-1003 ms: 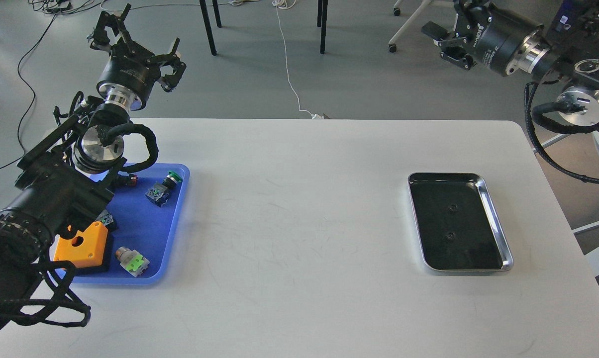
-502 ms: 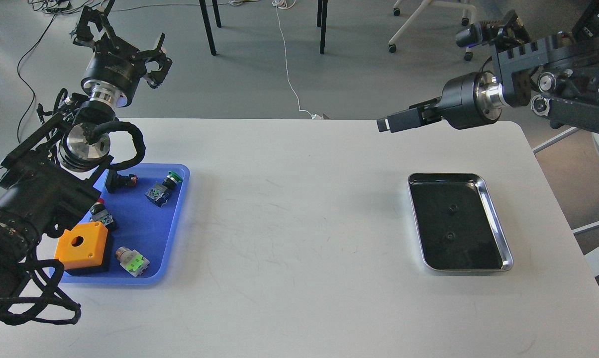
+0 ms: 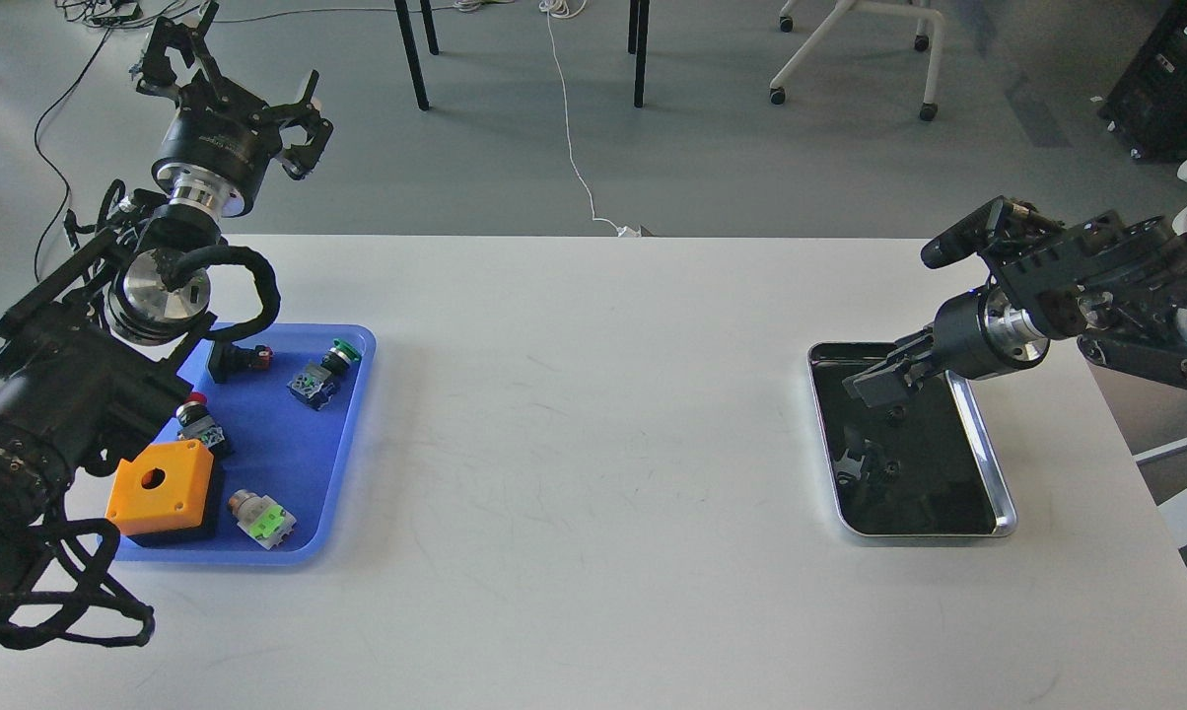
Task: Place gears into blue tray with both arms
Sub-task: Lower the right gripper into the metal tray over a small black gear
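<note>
Two gears (image 3: 893, 418) in steel tray (image 3: 988, 463); right tool (image 3: 874, 380) above, grip unclear; left tool (image 3: 229, 74) open, empty.

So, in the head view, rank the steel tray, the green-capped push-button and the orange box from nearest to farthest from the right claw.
1. Steel tray: on the table's right side, directly under the right claw.
2. Green-capped push-button: across the table, near the far right corner of the blue tray.
3. Orange box: farther left, toward that tray's near end.
</note>
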You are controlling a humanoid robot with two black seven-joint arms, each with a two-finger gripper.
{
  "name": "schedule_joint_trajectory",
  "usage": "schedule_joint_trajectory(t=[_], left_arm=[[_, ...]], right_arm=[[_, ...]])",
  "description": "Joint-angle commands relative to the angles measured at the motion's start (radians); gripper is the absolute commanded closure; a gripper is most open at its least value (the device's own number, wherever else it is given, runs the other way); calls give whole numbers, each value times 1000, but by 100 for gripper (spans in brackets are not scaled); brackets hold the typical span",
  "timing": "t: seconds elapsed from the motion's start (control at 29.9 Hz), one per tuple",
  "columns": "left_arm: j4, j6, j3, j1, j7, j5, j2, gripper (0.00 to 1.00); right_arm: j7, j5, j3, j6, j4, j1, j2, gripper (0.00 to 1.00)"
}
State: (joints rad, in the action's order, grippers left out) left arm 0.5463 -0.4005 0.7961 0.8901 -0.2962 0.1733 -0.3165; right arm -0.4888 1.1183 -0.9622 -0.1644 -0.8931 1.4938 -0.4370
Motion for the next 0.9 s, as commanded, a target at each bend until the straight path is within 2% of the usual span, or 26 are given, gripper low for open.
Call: schedule_joint_trajectory(t=[0.0,0.13,0.4,0.53,0.87], left_arm=[[0,0,0,0,0,-1,-3,2],[0,0,0,0,0,-1,-3,2],[0,0,0,0,0,-1,-4,2],[0,0,0,0,0,-1,-4,2],[0,0,0,0,0,-1,-7,2]], right_arm=[[0,9,-1,48,68,-56,33,20],[0,9,-4,57,121,-104,60,21],[0,9,-26,57,134,-132,58,26],[0,9,-49,57,137,-135,54,36],[0,6,-41,63,195,-173,76,47]])
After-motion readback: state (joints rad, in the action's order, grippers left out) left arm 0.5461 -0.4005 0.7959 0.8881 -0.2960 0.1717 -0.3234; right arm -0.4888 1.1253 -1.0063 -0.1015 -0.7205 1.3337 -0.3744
